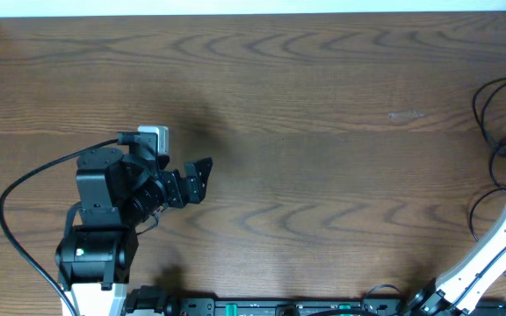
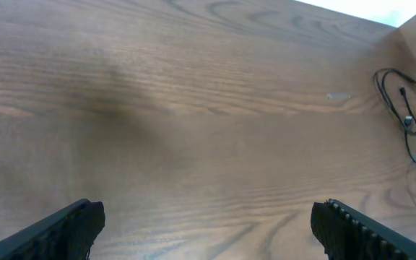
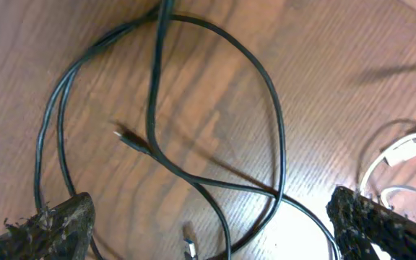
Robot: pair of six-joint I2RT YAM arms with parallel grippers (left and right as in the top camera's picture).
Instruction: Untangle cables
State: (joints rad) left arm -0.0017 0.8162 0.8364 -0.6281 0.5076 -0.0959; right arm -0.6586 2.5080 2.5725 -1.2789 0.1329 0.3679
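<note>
- Overhead: left gripper [image 1: 202, 180] hovers mid-left well above table [image 1: 323, 70], jaws apart, holding nothing. Black cables [image 1: 497, 132] are bunched at the far right edge, partly out of shot. Right arm [image 1: 490, 259] reaches that way; its gripper is off frame here.
- Risk: left is well apart from the pile. If right works alone, nothing pins the other end, so the whole bundle prob. drags along instead of separating.
- Left wrist: fingers [image 2: 71, 227] spread wide, only bare wood between them. Cables show small at far right, near the table's edge.
- Risk: a pull toward that side could tip a loop over the edge. Can't tell how much margin there is.
- Right wrist: right gripper [image 3: 211, 231] hangs over the loops, fingers released, grasping nothing.
- Black strands cross each other in sev. spots. One plug end [image 3: 127, 136] lies inside the big loop, and a second plug [image 3: 188, 249] shows at the bottom edge.
- White cable [image 3: 403, 152] w/ its connector lies at right, just beside the right-hand finger.
- Risk: strands cross beneath the jaws, so closing here could pinch two at once, and lifting would then tighten the tangle.
- Risk: the loose plug end could snag on the loop around it when a strand is drawn out.
- Risk: the white cable could get swept in by that finger. Can't tell if it's tangled w/ the black ones.
</note>
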